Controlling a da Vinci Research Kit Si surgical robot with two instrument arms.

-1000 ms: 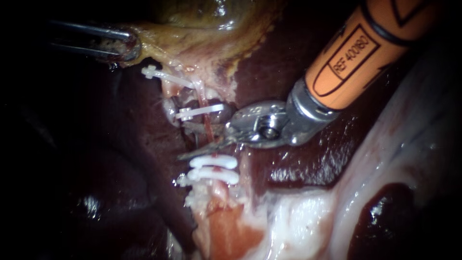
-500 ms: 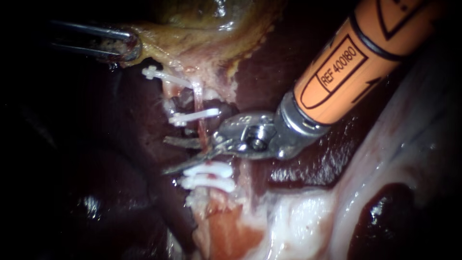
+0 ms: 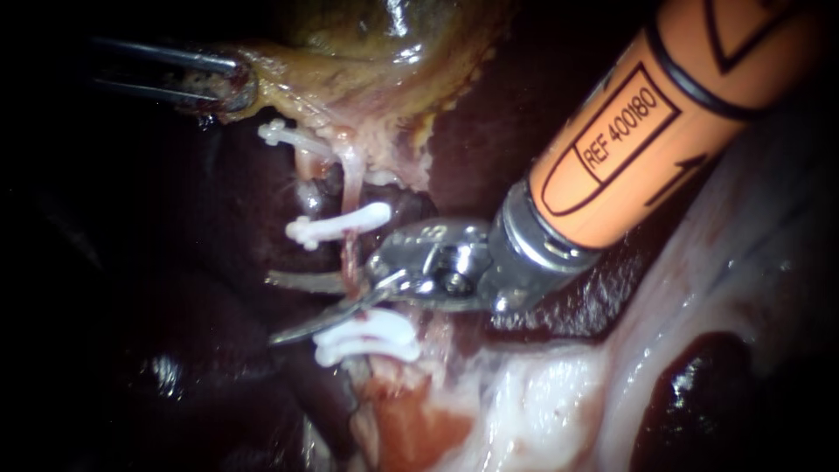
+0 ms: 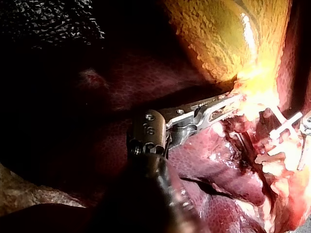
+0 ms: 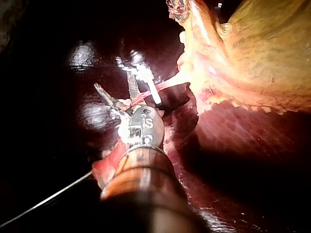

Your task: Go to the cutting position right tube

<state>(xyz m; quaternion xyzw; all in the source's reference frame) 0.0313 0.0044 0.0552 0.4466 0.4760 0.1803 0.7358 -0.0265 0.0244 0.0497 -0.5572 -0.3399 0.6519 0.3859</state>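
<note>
The right instrument (image 3: 271, 308) had its two curved blades spread. The right tube (image 3: 350, 262) ran through the gap close to the hinge, between the single clip (image 3: 341, 225) nearer the gallbladder (image 3: 367, 52) and the paired clips (image 3: 367, 336) on its other side. The tube lay over the dark surface of the liver (image 3: 489, 122), just under the gallbladder's lower edge, and was stretched fairly straight. The left instrument (image 3: 232, 83) had its jaws pinched on the gallbladder's edge and held it up (that pull seemed to be what made the thin strand stand clear of the liver).

The cutting position looked nearly reached, so what remained was probably fine adjustment. The blades should bracket the tube's whole width, with both tips past it and free of the liver's surface behind. The lower blade lay just beside the paired clips, so the line of cut ought to sit midway between the clip sets and touch neither. The blades should also cross the tube about squarely.

In the right wrist view the open blades (image 5: 112, 80) straddled the pink strand just short of a clip (image 5: 148, 85), which fitted that reading. A steady hold by the left instrument would help.
</note>
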